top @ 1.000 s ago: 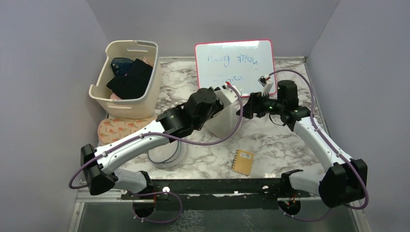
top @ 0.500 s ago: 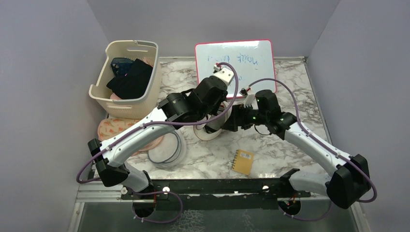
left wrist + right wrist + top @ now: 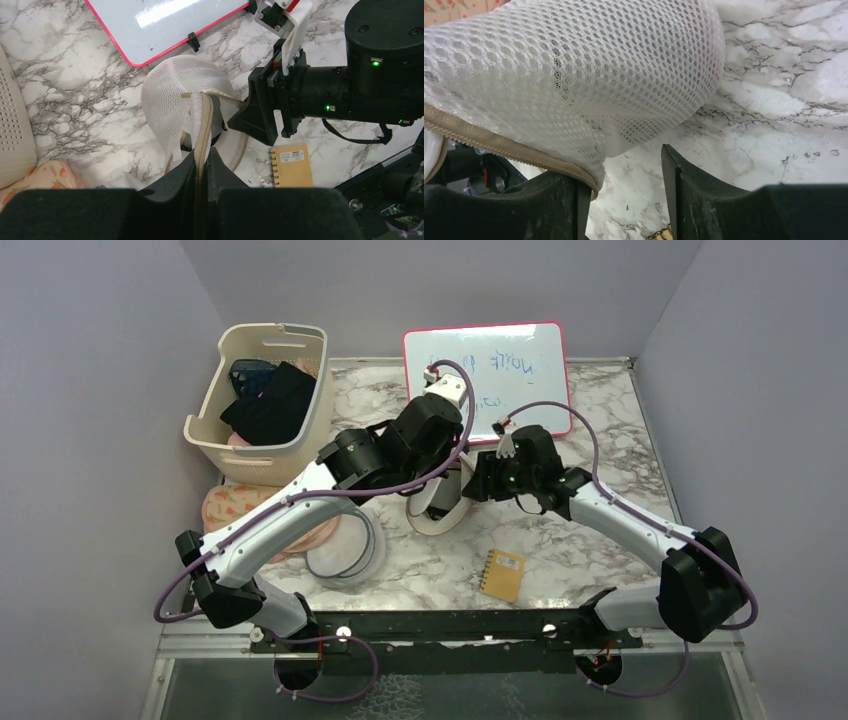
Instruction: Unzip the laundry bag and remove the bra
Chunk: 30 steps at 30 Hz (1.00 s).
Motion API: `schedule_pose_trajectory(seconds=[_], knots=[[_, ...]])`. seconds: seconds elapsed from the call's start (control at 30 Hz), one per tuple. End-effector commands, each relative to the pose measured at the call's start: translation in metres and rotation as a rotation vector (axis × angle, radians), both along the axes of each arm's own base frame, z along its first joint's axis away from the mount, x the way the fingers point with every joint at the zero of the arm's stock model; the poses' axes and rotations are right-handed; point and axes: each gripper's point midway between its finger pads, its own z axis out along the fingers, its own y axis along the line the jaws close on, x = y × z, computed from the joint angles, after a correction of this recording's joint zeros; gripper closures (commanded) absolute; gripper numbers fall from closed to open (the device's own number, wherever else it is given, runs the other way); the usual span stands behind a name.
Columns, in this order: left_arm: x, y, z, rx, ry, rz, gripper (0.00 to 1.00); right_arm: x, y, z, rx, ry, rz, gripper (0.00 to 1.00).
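The laundry bag hangs tilted above the table, white mesh with a tan zipper band. My left gripper is shut on that tan band and holds the bag up; in the top view it sits over the bag. My right gripper is open, right against the bag's right side. The bag's mesh fills the upper left of its view and the tan edge rests on its left finger. A dark shape shows inside the bag; I cannot tell whether it is the bra.
A cream basket with dark clothes stands back left. A pink-framed whiteboard lies at the back. A tan spiral notebook lies front centre. A clear disc with a blue rim and a pink patterned pouch lie left.
My left arm has turned its wrist almost in place and turned the bag with it. My right gripper has moved left from beside the whiteboard up to the bag.
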Motion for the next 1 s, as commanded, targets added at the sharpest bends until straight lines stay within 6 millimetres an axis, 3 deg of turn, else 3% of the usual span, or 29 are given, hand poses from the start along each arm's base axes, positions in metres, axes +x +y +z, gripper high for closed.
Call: schedule_pose_trajectory(seconds=[0.0,0.2,0.23,0.33,0.43,0.6,0.7,0.8,0.87,0.97], knots=[[-0.007,0.010,0.027,-0.088,-0.016,0.009,1.00,0.022,0.000,0.007,-0.008,-0.117,-0.042,0.55],[-0.002,0.031,0.022,-0.071,-0.014,0.032,1.00,0.020,-0.017,0.004,-0.111,-0.131,-0.044,0.97],[-0.001,0.035,0.021,-0.068,-0.012,0.035,1.00,0.016,-0.021,0.008,-0.127,-0.122,-0.035,0.99],[0.006,0.052,0.009,-0.039,0.004,0.057,1.00,0.000,-0.027,0.018,-0.136,-0.102,-0.009,0.99],[0.021,0.073,-0.019,0.023,0.050,0.100,1.00,-0.015,-0.027,0.020,-0.136,-0.071,0.050,0.99],[0.045,0.104,-0.079,0.185,0.135,0.148,1.00,-0.009,-0.033,0.017,-0.181,-0.098,0.048,0.99],[0.056,0.115,-0.103,0.257,0.151,0.177,1.00,-0.002,-0.028,0.022,-0.176,-0.126,0.061,0.99],[0.062,0.118,-0.109,0.285,0.135,0.193,0.83,0.004,-0.022,0.025,-0.162,-0.164,0.092,0.99],[0.065,0.118,-0.103,0.270,0.109,0.204,0.66,0.007,-0.021,0.024,-0.171,-0.170,0.097,0.99],[0.068,0.121,-0.086,0.244,0.056,0.217,0.53,0.012,-0.021,0.022,-0.190,-0.171,0.098,0.99]])
